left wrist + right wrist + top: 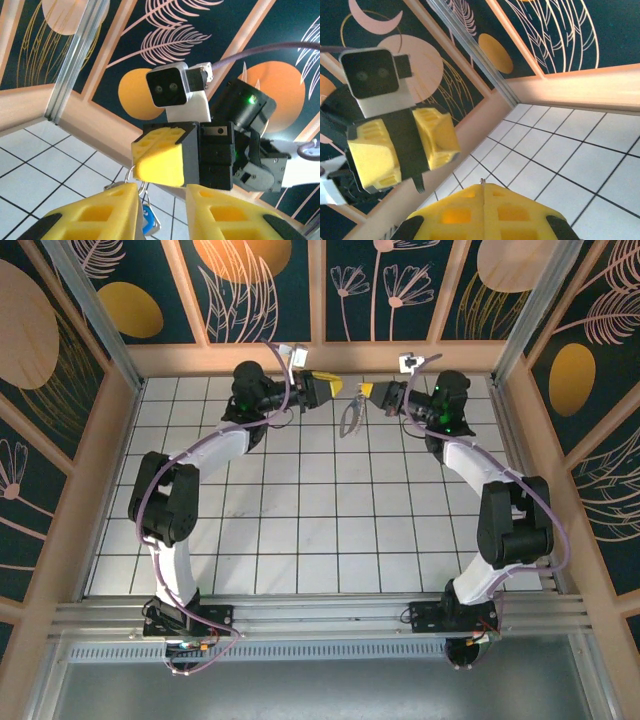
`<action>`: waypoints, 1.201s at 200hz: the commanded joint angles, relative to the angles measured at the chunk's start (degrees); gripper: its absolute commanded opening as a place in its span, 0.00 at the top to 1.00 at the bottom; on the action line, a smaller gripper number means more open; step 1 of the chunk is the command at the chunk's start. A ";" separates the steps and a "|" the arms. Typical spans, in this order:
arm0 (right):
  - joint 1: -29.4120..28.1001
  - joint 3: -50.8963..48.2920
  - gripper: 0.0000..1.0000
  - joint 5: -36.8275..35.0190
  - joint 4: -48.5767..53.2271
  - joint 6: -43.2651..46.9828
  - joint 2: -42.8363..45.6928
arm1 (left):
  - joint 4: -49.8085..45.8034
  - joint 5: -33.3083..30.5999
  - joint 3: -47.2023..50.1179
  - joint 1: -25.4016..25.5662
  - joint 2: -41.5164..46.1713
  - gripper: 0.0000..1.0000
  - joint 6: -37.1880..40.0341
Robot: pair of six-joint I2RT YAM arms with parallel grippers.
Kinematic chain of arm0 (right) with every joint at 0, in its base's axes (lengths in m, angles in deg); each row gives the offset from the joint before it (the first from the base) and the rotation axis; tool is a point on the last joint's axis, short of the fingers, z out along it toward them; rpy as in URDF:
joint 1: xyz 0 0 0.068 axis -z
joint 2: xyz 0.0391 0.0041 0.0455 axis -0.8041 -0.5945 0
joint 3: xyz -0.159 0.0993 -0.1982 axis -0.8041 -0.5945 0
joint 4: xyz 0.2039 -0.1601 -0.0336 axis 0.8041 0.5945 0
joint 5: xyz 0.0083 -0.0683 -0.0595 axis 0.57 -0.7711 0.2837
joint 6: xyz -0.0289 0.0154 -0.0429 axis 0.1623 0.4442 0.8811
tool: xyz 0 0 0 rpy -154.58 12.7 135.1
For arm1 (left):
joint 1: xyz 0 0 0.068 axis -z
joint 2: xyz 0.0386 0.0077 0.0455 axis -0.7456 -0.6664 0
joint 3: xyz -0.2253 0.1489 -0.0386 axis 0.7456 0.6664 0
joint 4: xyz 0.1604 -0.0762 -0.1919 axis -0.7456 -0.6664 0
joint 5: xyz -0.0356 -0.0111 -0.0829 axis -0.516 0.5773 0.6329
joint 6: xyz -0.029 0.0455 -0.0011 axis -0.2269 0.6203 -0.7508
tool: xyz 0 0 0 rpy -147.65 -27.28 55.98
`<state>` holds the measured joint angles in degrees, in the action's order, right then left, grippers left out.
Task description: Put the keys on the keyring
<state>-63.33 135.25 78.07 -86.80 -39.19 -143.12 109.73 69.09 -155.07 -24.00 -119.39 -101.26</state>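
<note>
Both grippers meet in the air above the far middle of the tiled floor. My right gripper (362, 392) (481, 187) is shut, with a thin metal edge pinched between its yellow pads. Below its finger (160, 162) curves the thin metal loop of the keyring (128, 173), and the keys (350, 420) dangle from it, one with a blue head (148, 220). My left gripper (333, 388) (162, 192) faces it, jaws apart, its left finger right beside the ring and keys. Whether that finger touches them I cannot tell.
The wooden back wall rail (320, 358) runs just behind both grippers. An aluminium post (75, 60) stands at the corner. White floor tiles (320, 510) stretch from under the grippers toward the arm bases.
</note>
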 commanded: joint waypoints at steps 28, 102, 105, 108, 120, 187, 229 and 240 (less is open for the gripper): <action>0.69 10.04 1.00 8.02 17.99 15.12 -2.41 | -12.53 4.35 -5.35 -0.45 0.17 0.67 10.02; -0.29 13.93 1.00 12.73 24.04 19.11 -4.42 | -14.39 8.32 -9.38 -0.48 -3.70 0.65 9.42; -0.44 13.86 1.00 12.82 23.79 18.89 -4.50 | -14.14 8.39 -9.41 -0.48 -3.90 0.65 9.08; -0.47 13.73 1.00 12.84 23.53 18.62 -4.51 | -13.91 8.47 -9.36 -0.49 -3.99 0.65 8.85; -0.90 13.44 1.00 12.86 22.57 18.09 -4.53 | -13.14 8.58 -9.19 -0.39 -4.41 0.65 8.02; -1.65 12.74 1.00 12.94 18.83 15.45 -4.54 | -10.96 9.38 -8.49 0.27 -4.84 0.65 6.66; -1.71 12.07 1.00 12.94 16.86 14.07 -4.43 | -10.96 9.51 -8.67 0.95 -5.38 0.65 6.57; -1.71 12.05 1.00 13.02 16.68 14.02 -4.47 | -10.85 9.68 -8.73 1.06 -5.56 0.65 6.51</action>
<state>-64.68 147.29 89.32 -66.38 -24.21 -147.21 96.24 77.15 -162.89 -23.50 -123.68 -94.20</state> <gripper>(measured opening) 0.044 0.353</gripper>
